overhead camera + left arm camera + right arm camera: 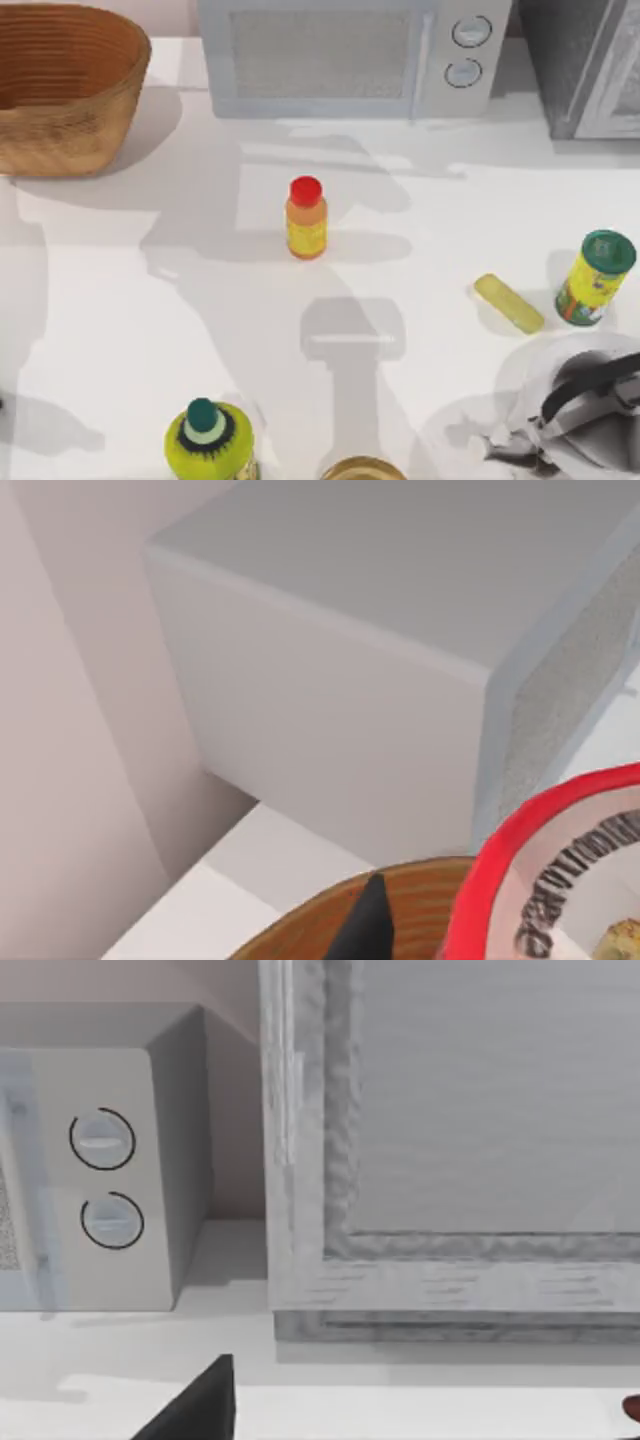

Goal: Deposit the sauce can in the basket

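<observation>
The top view looks down on the worktop [200, 300] at a slant. The left wrist view faces the microwave [350, 55] closely, the right mostly a grey cabinet; the left also catches the basket [300, 930].

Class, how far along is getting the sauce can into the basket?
Done: the sauce can is off the table, up at the left gripper. In hand: it hangs by the basket rim. Left: dropping it inside. Right gripper parked, table's right.

A microwave [345, 55] stands at the far edge. A red-capped bottle [306, 218] stands mid-table. On the right, a green-lidded canister [595, 278] stands just beside a flat yellow bar [509, 303], possibly a sponge. A green-topped bottle [208, 442] stands near-left.
</observation>
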You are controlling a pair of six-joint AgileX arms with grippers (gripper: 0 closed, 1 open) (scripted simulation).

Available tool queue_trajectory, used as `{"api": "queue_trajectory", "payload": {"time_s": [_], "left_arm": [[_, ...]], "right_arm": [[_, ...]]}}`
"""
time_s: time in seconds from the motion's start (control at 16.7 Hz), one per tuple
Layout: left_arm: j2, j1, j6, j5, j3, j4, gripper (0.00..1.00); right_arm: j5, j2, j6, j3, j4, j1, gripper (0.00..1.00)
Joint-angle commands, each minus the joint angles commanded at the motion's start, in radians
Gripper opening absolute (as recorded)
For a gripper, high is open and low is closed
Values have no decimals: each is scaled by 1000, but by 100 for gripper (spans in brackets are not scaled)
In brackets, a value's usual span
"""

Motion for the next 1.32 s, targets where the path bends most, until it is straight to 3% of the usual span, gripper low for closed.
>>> {"api": "queue_trajectory", "payload": {"time_s": [0.24,0.54,1.32], "left_arm": [[31,65,-53,-37,92,-90,0],[29,60,-53,-37,87,-84,0],[88,-31,-177,-102,-9,172,0]], "right_arm": [[0,0,0,0,0,0,100],[0,0,0,0,0,0,100],[0,0,0,0,0,0,100]]}}
